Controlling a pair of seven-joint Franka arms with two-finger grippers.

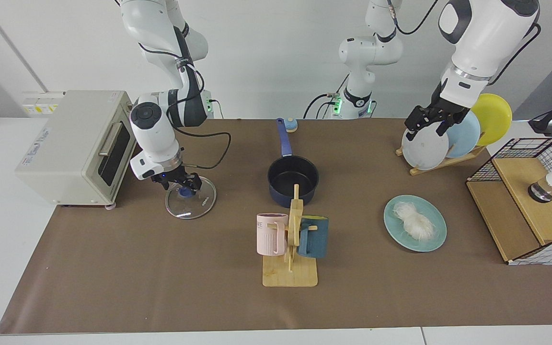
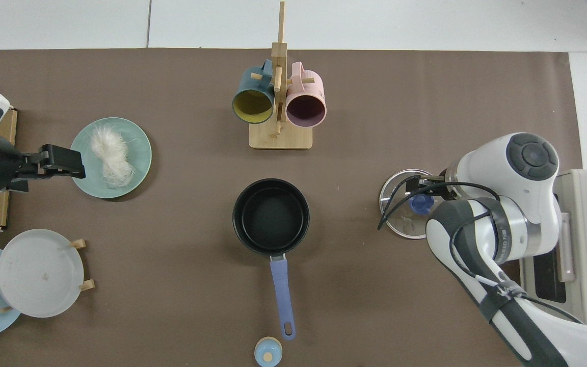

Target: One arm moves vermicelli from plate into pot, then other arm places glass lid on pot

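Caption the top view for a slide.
Right gripper at glass lid's knob; vermicelli on plate, pot empty.

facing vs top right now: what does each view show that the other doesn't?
Facing only: the arm bases, a yellow plate in the rack, the wire basket, and the left gripper raised in front of the racked plates.
Top only: the mugs' insides, and the pot seen empty all the way down.
Both: the vermicelli sits on the plate, the right gripper is at the knob of the glass lid, and the lid lies on the mat.
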